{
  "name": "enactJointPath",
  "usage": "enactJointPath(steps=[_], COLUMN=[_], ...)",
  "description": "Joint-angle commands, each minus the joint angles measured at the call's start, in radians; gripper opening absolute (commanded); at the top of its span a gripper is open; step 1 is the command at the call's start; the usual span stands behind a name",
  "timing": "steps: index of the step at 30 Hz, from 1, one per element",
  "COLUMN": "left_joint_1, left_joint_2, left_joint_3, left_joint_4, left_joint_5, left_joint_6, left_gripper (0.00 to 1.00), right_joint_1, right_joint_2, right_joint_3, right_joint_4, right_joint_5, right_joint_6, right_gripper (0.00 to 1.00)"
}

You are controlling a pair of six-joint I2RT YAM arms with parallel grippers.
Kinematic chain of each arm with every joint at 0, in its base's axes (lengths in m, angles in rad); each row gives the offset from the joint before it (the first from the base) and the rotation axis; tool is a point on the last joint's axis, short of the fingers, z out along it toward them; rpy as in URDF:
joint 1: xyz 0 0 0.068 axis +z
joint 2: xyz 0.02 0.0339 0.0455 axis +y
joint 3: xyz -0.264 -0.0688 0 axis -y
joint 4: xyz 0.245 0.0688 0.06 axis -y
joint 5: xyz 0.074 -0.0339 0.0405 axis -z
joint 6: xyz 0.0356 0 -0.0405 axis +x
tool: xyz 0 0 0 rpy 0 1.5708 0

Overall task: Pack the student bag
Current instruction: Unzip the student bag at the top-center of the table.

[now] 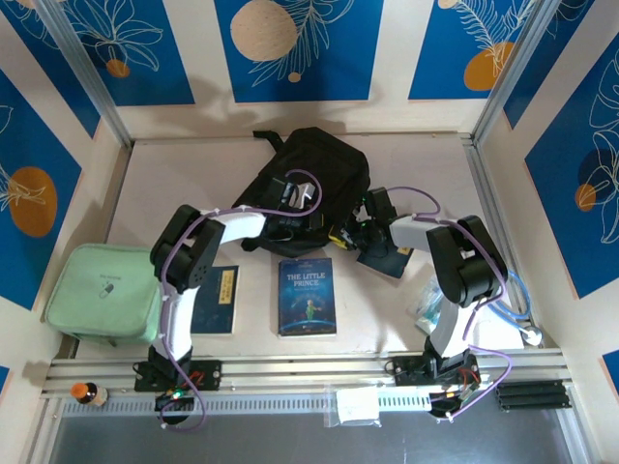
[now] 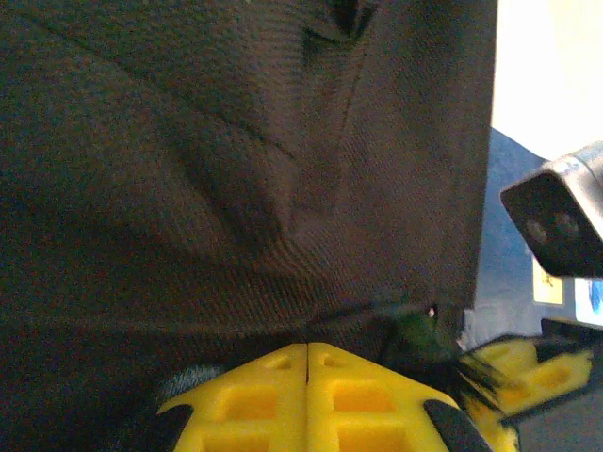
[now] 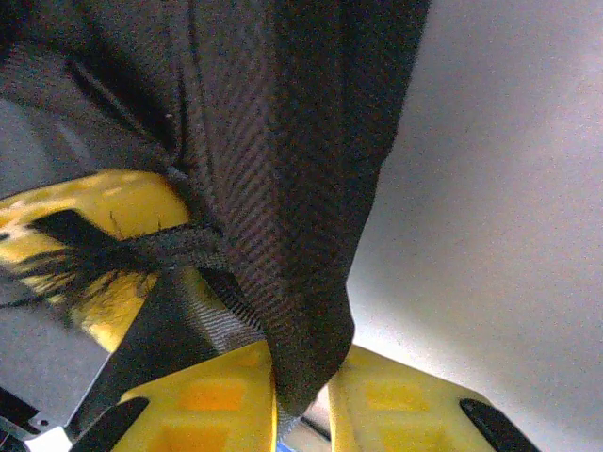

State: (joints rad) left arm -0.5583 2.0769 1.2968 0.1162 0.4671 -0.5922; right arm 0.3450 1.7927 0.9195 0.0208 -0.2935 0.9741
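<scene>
Top external, book (image 1: pixel 308 297) near student bag (image 1: pixel 329 159), mint case (image 1: pixel 102 290) left

Reading "THE LITTLE PRINCE" in pale capitals on the cover of the dark blue book (image 1: pixel 308 297). Seeing small print on the mint-green case (image 1: pixel 104 292) and on the yellow label (image 1: pixel 227 286) of the second book (image 1: pixel 214 307), too small for reading.
</scene>
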Motion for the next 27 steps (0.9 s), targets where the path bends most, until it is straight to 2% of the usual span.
enactJointPath(steps=[1, 4, 16, 21, 27], left_joint_1=[0.008, 0.008, -0.014, -0.03, -0.041], left_joint_2=[-0.098, -0.133, -0.253, -0.274, -0.285], left_joint_3=[-0.022, -0.055, -0.141, -0.148, -0.149], left_joint_4=[-0.024, -0.016, 0.007, 0.001, -0.035], left_joint_5=[-0.009, 0.032, 0.054, 0.027, 0.025], left_joint_6=[0.048, 0.038, 0.024, 0.042, 0.064], left_gripper=[0.0, 0.0, 0.0, 0.0, 0.0], right_joint_1=[-0.031, -0.037, -0.052, -0.05, -0.025], right_joint_2=[-0.08, -0.114, -0.169, -0.118, -0.075], right_joint_3=[-0.002, 0.001, 0.026, 0.07, 0.096], right_joint_4=[-0.025, -0.028, -0.124, -0.197, -0.156], right_joint_5=[-0.037, -0.044, -0.006, -0.036, -0.089], right_joint_6=[-0.049, -0.07, -0.148, -0.044, 0.016], right_gripper=[0.26, 0.33, 0.42, 0.43, 0.45])
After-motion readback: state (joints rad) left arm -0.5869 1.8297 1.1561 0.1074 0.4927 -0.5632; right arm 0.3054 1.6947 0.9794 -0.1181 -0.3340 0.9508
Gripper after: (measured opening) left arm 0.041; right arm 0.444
